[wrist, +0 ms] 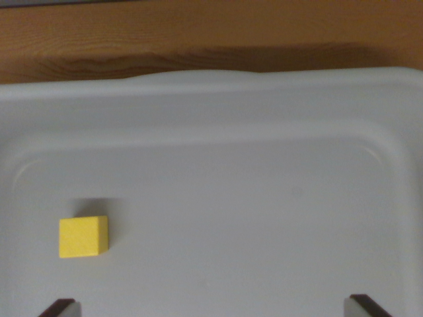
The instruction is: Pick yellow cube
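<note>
Wooden tabletop (pixel 198 39) runs behind the far rim of a white tray (pixel 264 99). You have the yellow cube (pixel 82 236) resting flat on the tray floor, near the tray's corner on the wrist view's left. Your gripper (pixel 211 307) shows only two fingertips (pixel 59 308) at the bottom edge, spread wide apart and holding nothing, with the cube just beyond one of them.

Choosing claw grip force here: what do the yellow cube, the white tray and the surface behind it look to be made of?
Yellow cube: matte, uniformly coloured, sharp-edged; painted wood, foam or plastic, cannot tell which. White tray: smooth moulded plastic, judging by its rounded rim and corners. Surface behind: wood or wood-look laminate, showing brown grain.
</note>
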Available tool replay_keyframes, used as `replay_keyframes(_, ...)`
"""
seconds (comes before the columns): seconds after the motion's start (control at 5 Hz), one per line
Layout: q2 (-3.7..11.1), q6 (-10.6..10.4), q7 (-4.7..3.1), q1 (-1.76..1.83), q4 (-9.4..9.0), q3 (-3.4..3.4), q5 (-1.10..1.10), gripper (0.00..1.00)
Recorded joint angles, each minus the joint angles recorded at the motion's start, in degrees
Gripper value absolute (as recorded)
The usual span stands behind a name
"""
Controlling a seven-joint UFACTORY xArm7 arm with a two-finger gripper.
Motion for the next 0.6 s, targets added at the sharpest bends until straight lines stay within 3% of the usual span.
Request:
replay_keyframes(0.2,0.00,0.00,0.00,0.00,0.00,0.00,0.00,0.00)
replay_keyframes(0.4,1.51,-1.92,0.55,0.40,-0.88,0.40,-0.10,0.00)
replay_keyframes(0.6,1.51,-1.92,0.55,0.40,-0.88,0.40,-0.10,0.00)
